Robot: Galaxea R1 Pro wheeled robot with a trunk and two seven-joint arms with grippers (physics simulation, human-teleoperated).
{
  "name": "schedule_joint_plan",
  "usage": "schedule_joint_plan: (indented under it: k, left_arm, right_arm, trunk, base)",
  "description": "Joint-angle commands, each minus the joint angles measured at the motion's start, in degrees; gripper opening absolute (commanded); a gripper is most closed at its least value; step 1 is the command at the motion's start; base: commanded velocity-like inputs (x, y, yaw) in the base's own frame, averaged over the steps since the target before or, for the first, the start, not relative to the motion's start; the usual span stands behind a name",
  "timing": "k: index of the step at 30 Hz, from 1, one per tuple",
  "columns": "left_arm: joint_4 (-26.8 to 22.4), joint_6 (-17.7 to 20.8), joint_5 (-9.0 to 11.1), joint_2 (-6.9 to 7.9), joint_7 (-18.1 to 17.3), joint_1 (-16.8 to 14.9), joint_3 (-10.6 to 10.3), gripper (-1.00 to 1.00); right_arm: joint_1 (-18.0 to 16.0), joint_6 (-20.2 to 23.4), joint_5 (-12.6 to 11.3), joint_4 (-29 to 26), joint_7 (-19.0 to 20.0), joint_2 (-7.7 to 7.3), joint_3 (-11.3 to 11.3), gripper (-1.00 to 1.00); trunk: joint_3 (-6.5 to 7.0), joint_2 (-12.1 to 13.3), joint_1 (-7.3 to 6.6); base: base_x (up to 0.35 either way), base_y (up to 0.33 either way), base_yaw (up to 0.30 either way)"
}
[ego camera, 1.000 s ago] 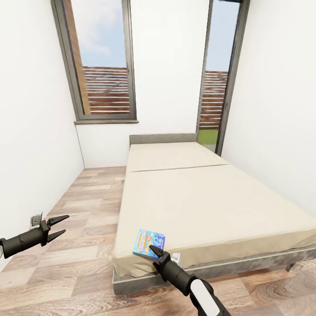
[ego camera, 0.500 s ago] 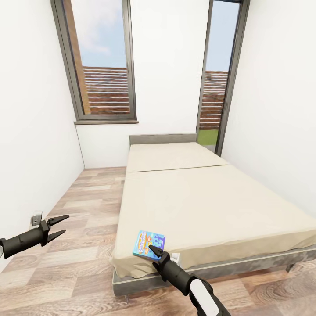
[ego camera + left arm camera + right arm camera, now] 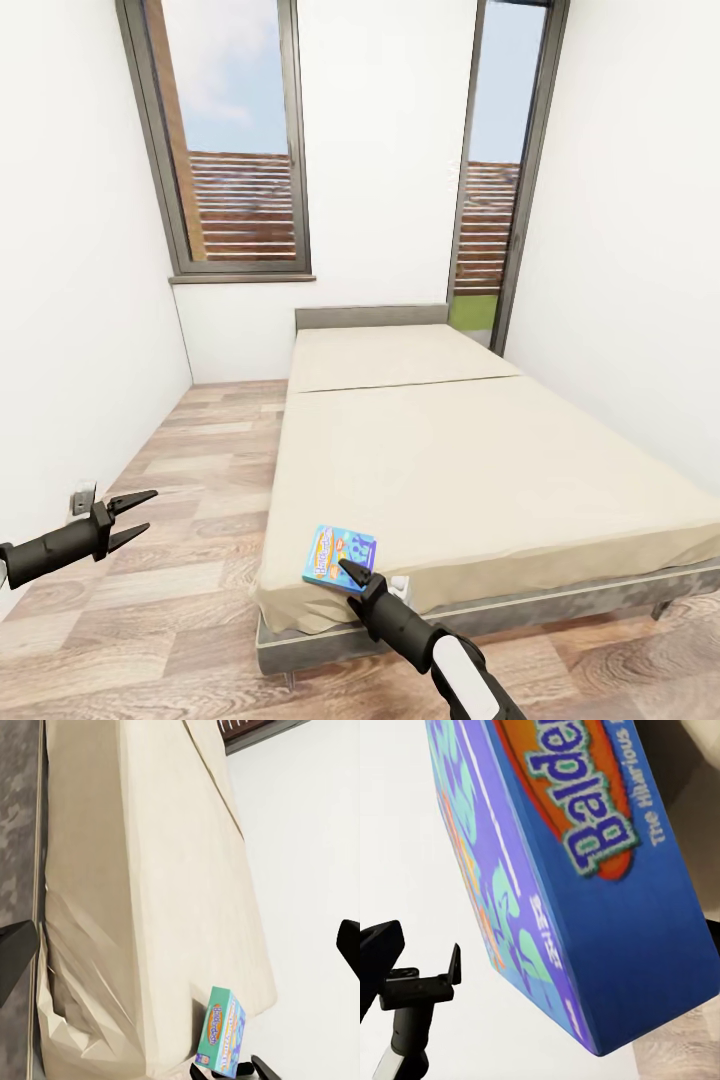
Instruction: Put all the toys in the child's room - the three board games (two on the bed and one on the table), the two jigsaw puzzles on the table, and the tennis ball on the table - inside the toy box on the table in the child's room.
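- In the head view we see the blue-teal board game [image 3: 340, 557] lying flat on the near corner of the bed [image 3: 470, 470], with the right gripper [image 3: 348, 572] right at its near edge; one dark finger lies over the box's corner, and we cannot tell whether the fingers are spread or pressed together.
- In the same view the left gripper [image 3: 133, 517] hangs over the wood-plank floor [image 3: 200, 480], well apart from the bed, its two fingers spread with nothing between them. Beyond it stand two tall dark-framed windows [image 3: 235, 150] in the white wall.
- From the left wrist view we look along the bed's beige mattress [image 3: 142, 907]; the board game [image 3: 223, 1031] sits at the mattress corner far ahead of this gripper, and both dark fingertips [image 3: 15, 952] sit wide apart at the picture's edges.
- From the right wrist view the board game's blue lid [image 3: 585, 870] is just ahead of the gripper, with orange-framed lettering legible as "Balde"; the left gripper [image 3: 412, 982] shows beyond it.
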Motion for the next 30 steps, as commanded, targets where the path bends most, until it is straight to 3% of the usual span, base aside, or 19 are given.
schedule_joint_plan:
  k: [1, 30]
  left_arm:
    - [0.02, 0.26, -0.03, -0.01, -0.16, -0.04, 0.09, 1.00]
    - [0.02, 0.26, -0.03, -0.01, -0.16, -0.04, 0.09, 1.00]
  right_arm:
    - [-0.06, 0.06, -1.32, -3.41, 0.33, 0.00, -0.13, -1.00]
    - [-0.06, 0.06, -1.32, -3.41, 0.33, 0.00, -0.05, -1.00]
  trunk:
    - [-0.05, -0.03, -0.01]
    - [-0.05, -0.03, -0.01]
  base:
    - [0.000, 0.000, 0.000]
    - [0.000, 0.000, 0.000]
